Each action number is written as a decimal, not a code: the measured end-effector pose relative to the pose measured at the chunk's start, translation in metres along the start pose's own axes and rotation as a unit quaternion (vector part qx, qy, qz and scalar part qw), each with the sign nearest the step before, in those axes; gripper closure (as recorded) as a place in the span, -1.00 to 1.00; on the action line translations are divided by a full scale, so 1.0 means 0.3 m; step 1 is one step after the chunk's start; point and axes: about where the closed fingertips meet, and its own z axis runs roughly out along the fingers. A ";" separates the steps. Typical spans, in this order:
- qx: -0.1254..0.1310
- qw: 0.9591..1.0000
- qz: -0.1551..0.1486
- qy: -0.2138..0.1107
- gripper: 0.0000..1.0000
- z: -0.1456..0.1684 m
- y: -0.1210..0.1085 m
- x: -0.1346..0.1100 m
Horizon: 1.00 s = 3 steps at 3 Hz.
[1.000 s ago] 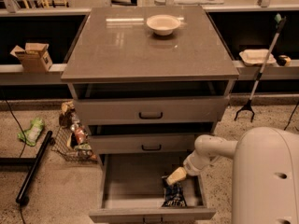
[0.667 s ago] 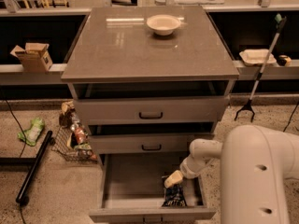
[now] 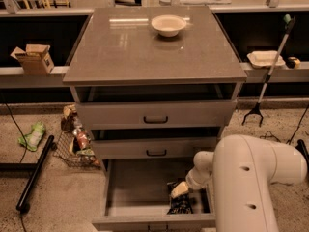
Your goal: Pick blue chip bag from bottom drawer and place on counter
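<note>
The bottom drawer is pulled open below the two black-handled drawers. The blue chip bag lies dark and crinkled on the drawer floor at the right front. My gripper reaches down into the drawer from the right and sits just above the bag's top edge, partly hiding it. My white arm is at the lower right. The counter is the glossy grey-brown slab on top of the cabinet.
A white bowl stands at the back of the counter. A cardboard box sits on the left ledge, a white tray on the right ledge. A wire basket, a green bag and a black pole lie on the floor left.
My arm has swung to the left and bares some floor at the right edge. The gripper has stayed over the bag in the drawer, shifting slightly.
</note>
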 end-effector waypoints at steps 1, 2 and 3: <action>-0.003 0.999 0.027 0.017 -1.00 0.187 -0.079 -0.034; -0.007 0.999 0.029 0.017 -1.00 0.198 -0.072 -0.034; -0.017 0.999 0.033 0.015 -1.00 0.227 -0.055 -0.034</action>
